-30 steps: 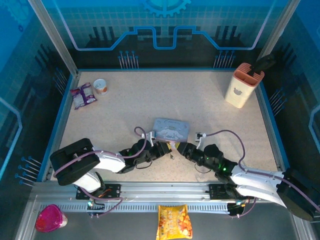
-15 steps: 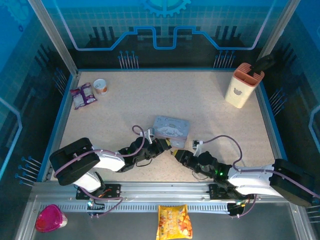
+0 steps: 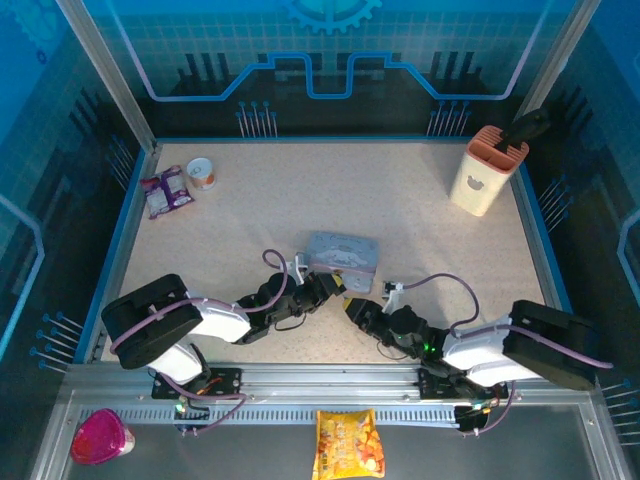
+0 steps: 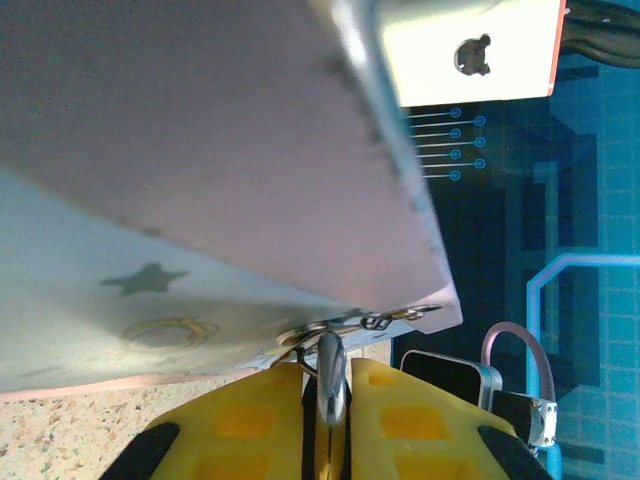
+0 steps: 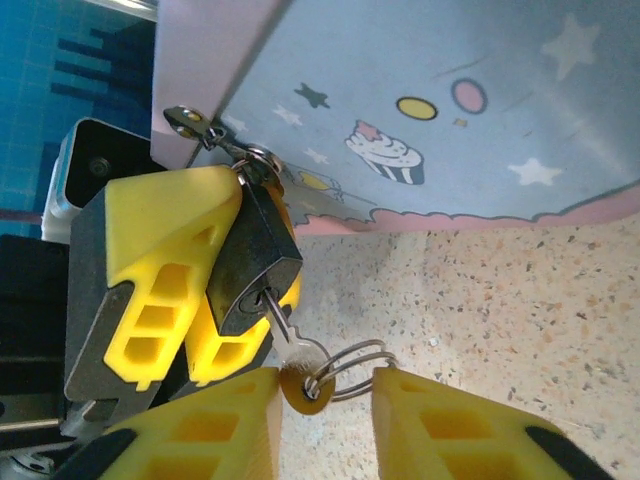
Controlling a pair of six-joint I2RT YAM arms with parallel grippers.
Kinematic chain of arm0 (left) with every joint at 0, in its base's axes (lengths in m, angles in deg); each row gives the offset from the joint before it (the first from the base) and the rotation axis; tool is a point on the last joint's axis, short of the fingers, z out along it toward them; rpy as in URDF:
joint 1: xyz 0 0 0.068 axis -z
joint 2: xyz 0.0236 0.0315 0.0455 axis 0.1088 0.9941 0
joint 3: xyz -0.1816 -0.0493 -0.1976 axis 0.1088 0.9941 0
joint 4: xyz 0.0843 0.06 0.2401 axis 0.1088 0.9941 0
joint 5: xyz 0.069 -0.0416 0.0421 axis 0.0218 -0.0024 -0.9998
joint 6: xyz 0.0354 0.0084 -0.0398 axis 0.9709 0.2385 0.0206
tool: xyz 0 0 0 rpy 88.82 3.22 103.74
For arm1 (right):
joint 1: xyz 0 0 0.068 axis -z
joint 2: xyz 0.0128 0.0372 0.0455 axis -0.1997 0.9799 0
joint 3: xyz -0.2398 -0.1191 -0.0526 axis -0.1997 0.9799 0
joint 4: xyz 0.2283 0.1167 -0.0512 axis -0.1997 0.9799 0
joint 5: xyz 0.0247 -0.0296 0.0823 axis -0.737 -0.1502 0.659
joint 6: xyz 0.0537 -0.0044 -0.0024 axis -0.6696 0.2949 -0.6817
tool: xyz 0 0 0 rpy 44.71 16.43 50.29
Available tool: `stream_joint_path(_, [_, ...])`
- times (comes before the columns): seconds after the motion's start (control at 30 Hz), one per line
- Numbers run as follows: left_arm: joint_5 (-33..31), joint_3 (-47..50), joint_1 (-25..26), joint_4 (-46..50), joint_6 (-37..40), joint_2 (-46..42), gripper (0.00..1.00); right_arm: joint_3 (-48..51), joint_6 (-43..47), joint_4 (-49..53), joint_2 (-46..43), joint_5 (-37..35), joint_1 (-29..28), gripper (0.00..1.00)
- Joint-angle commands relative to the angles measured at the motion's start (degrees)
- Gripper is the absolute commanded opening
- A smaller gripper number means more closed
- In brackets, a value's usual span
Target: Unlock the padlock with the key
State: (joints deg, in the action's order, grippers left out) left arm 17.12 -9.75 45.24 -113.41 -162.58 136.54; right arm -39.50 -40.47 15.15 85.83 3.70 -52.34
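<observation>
1. The left gripper (image 4: 327, 392) is clamped on the padlock (image 5: 255, 262), left of centre in the right wrist view, just below the tin (image 5: 450, 100).
2. The key (image 5: 283, 335) sits in the padlock's keyhole, head downward.
3. The right gripper (image 5: 325, 405) has its fingers apart around the key's head at the bottom edge.

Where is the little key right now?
In the right wrist view the key is stuck into the padlock, its head between the yellow fingers of the right gripper, just below the cartoon-print tin.
</observation>
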Motion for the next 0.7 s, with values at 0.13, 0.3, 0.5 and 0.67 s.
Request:
stream_joint_path(0.13, [1.1, 0.6, -0.2, -6.0, -1.6, -0.5, 0.00, 0.7, -1.1, -20.0, 11.2, -3.1, -1.0, 0.22])
stream_joint_path(0.3, [0.8, 1.0, -0.2, -6.2, -1.6, -0.6, 0.00, 0.2, -1.0, -22.5, 14.5, -2.7, -1.1, 0.17])
stream_joint_path(0.5, [2.0, 1.1, 0.0, -5.8, -1.6, -0.4, 0.00, 0.9, -0.2, -20.0, 10.8, -1.0, 1.4, 0.08])
stream_joint_path(0.67, [3.1, 0.1, 1.4, -5.5, -1.2, 0.1, 0.00, -0.8, 0.8, -18.0, 9.3, 3.5, 3.4, 0.06])
